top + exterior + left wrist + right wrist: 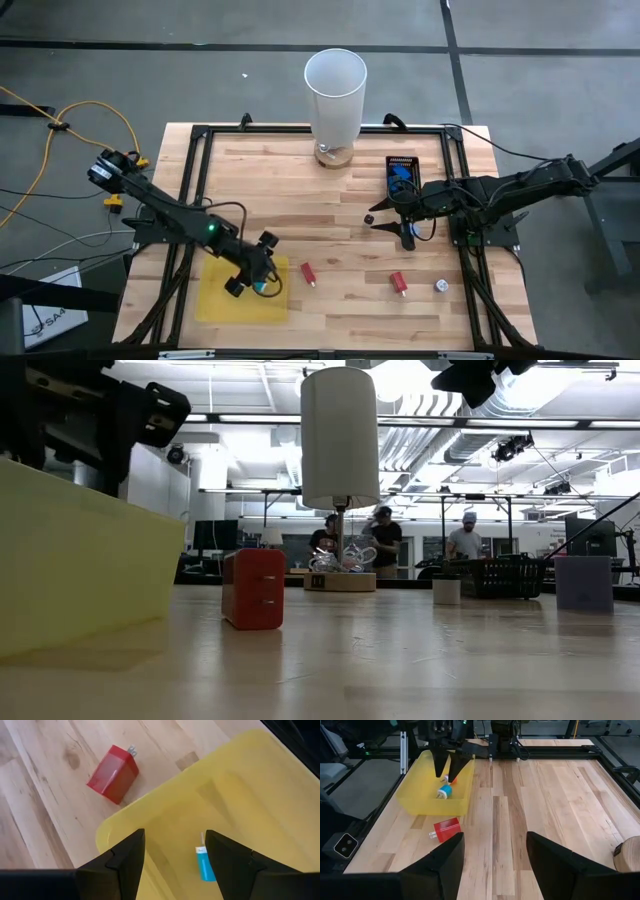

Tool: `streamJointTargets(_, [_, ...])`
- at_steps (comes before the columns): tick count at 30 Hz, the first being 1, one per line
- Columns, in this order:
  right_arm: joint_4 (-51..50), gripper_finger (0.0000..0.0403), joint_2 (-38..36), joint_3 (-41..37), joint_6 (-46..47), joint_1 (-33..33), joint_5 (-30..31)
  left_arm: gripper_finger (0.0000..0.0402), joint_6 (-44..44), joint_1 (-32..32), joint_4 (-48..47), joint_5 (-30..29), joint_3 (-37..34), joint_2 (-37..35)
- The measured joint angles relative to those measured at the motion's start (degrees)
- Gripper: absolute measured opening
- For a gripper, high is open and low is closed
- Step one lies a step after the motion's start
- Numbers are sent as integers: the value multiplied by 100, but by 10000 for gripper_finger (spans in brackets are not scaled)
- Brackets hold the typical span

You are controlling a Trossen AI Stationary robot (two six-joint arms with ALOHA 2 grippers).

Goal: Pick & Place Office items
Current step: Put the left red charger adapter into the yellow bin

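Observation:
My left gripper (250, 280) (175, 865) hovers open over a yellow tray (225, 300) (260, 795) at the table's near-left. A small blue piece (205, 865) (444, 791) lies on the tray floor below the gap between the fingers. A red block (308, 272) (114, 773) (253, 588) lies on the wood just right of the tray. Another red block (398, 283) and a whitish round piece (441, 286) sit near the right front. My right gripper (390, 222) (495, 865) is open above the table's right half, with a dark little piece (369, 218) just off its fingertips.
A tall white cylinder (335, 95) (340, 435) stands on a wooden base at the far middle. A small black tray (402, 175) with blue pieces lies beside the right arm. Black frame rails (195, 180) border the table. People stand in the room behind (385, 540).

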Motion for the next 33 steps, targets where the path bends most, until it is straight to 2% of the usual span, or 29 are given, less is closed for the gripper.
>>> streamJointTargets(8, [0,201,-1,0,0,-1,0,202,290,508,526,2,0,4])
streamJointTargets(20, [0,201,0,0,0,-1,0,202,1125,1637,2196,2,2,4])
streamJointTargets(28, [0,201,-2,0,2,-2,0,202,1104,2131,2888,2,2,7])
streamJointTargets(33, [0,201,0,0,1,-1,0,202,1010,2308,2994,2,2,9])
